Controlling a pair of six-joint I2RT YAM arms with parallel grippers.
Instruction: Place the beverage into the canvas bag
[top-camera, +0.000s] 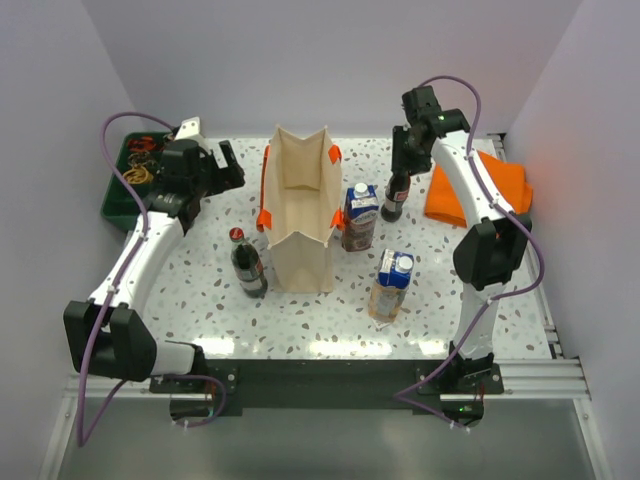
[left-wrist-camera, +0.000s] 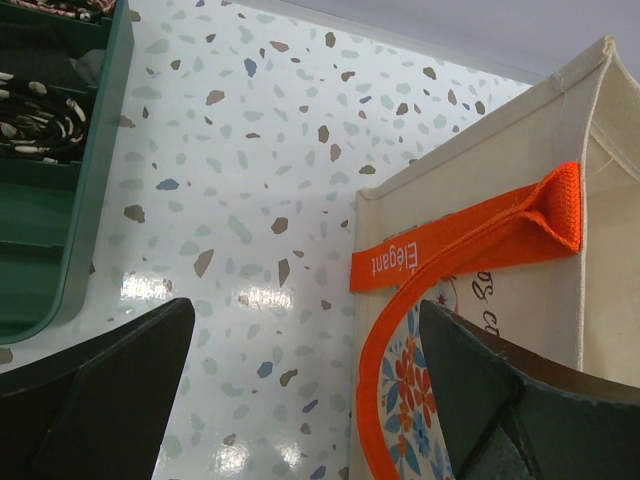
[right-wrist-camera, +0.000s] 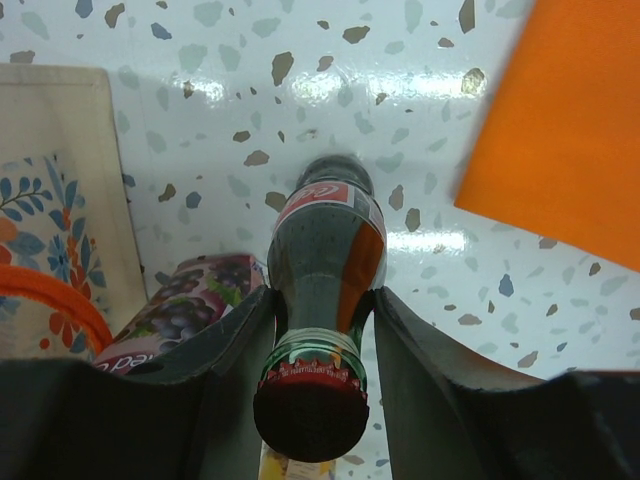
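Note:
The canvas bag (top-camera: 300, 215) stands open in the middle of the table, beige with orange handles. My right gripper (top-camera: 401, 168) is shut on the neck of a dark cola bottle (top-camera: 395, 200) with a red cap, to the right of the bag. In the right wrist view the fingers (right-wrist-camera: 250, 330) press both sides of the bottle (right-wrist-camera: 325, 240), and the bag's side (right-wrist-camera: 50, 200) shows at the left. My left gripper (top-camera: 228, 165) is open and empty at the bag's far left. In the left wrist view it (left-wrist-camera: 305, 390) is clear of the bag's edge and orange handle (left-wrist-camera: 470, 240).
A second cola bottle (top-camera: 247, 265) stands left of the bag. A grape juice carton (top-camera: 360, 215) and another carton (top-camera: 390, 285) stand to its right. A folded orange cloth (top-camera: 480, 190) lies at the far right. A green tray (top-camera: 125, 185) sits at the far left.

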